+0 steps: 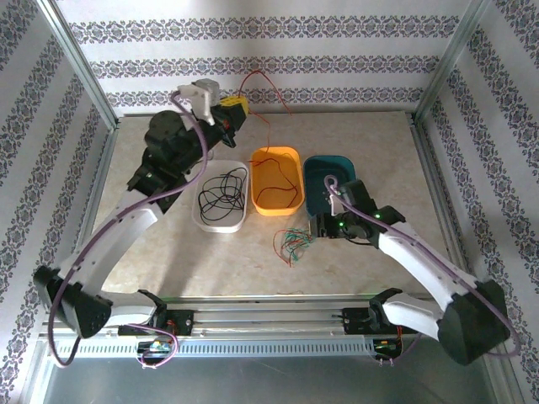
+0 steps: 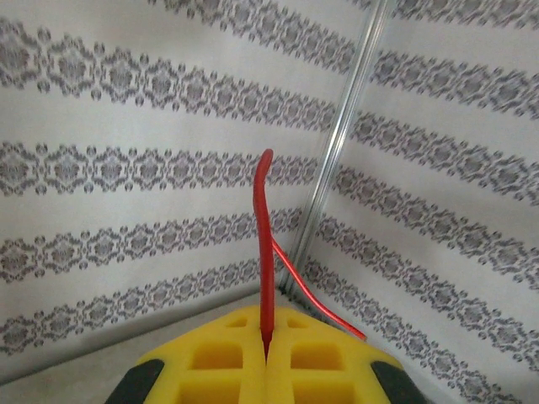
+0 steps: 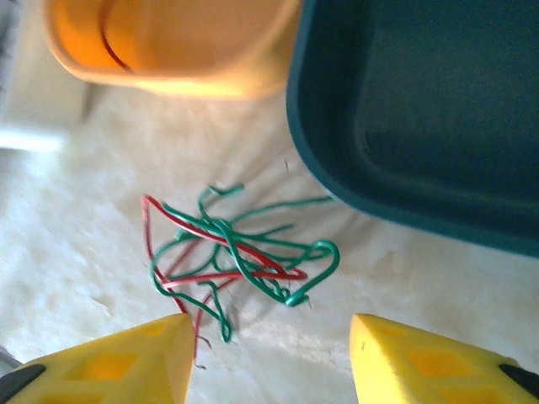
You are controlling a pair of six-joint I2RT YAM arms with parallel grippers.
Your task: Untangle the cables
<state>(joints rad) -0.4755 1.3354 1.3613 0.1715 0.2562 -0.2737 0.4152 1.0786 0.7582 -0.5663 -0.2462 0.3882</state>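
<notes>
The left gripper (image 2: 267, 349) pinches a red wire (image 2: 266, 252) behind the orange tub (image 1: 287, 180) while the right gripper (image 3: 269, 337) hangs open over the red-and-green tangle (image 3: 236, 252) on the table (image 1: 379, 143) beside the teal tub (image 3: 421, 109), where grabbing both colours could tighten the knot.

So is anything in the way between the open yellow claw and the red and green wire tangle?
No, nothing visible. Bare table lies between the right gripper and the tangle; the teal tub sits off to one side.
</notes>
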